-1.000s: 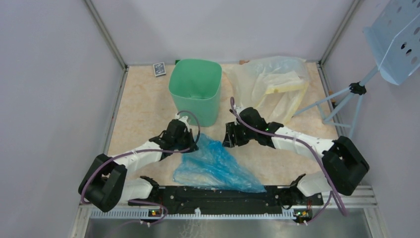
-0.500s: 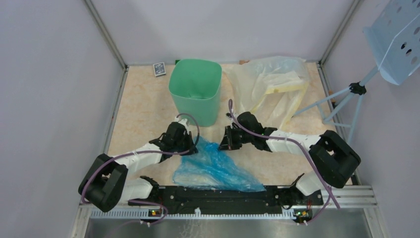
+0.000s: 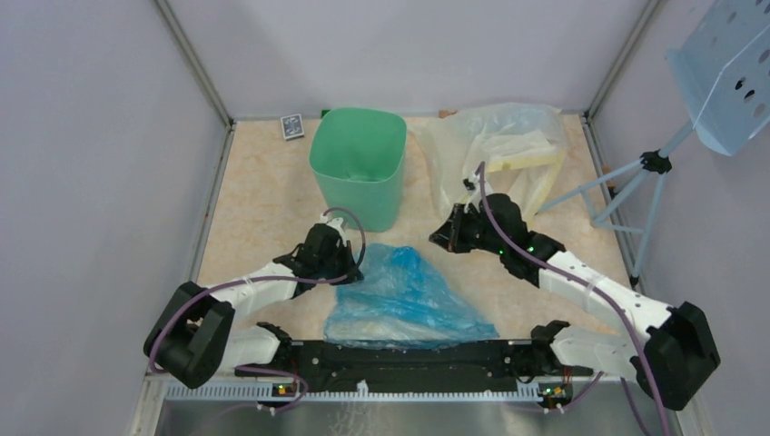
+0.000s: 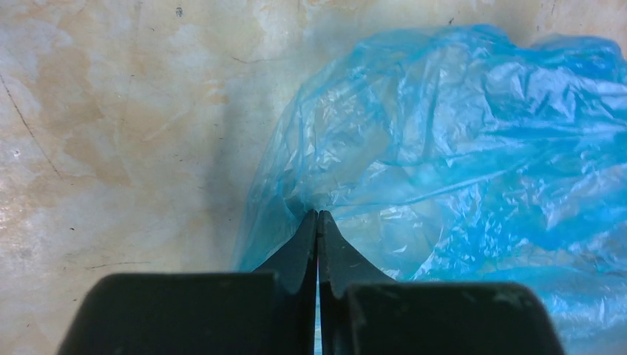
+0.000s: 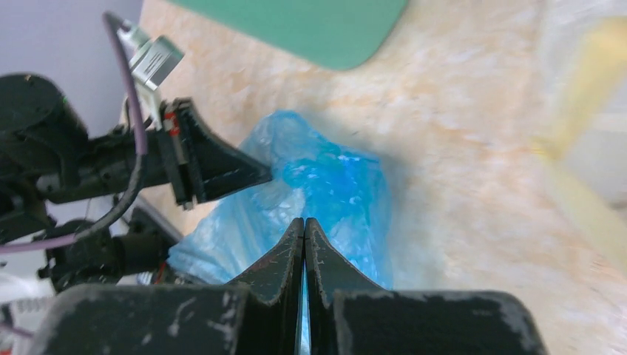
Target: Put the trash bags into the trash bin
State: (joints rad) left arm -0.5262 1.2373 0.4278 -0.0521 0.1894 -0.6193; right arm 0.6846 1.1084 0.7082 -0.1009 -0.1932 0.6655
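Note:
The blue trash bag lies crumpled on the table in front of the mint-green trash bin, which stands upright and open. My left gripper is shut on the bag's left edge; in the left wrist view its tips pinch the film of the bag. My right gripper is shut and empty in the air, above and to the right of the bag. In the right wrist view, the bag lies well below its tips. The bin's base shows at the top of that view.
A large clear, yellow-banded plastic bag lies at the back right, just behind the right arm. A small dark box sits at the back left. A tripod leg and a blue perforated panel stand at the right wall.
My right gripper shut at the bag's right side, then swung right and back. The bag's top has widened and shifted right. The left gripper has stayed put, shut.

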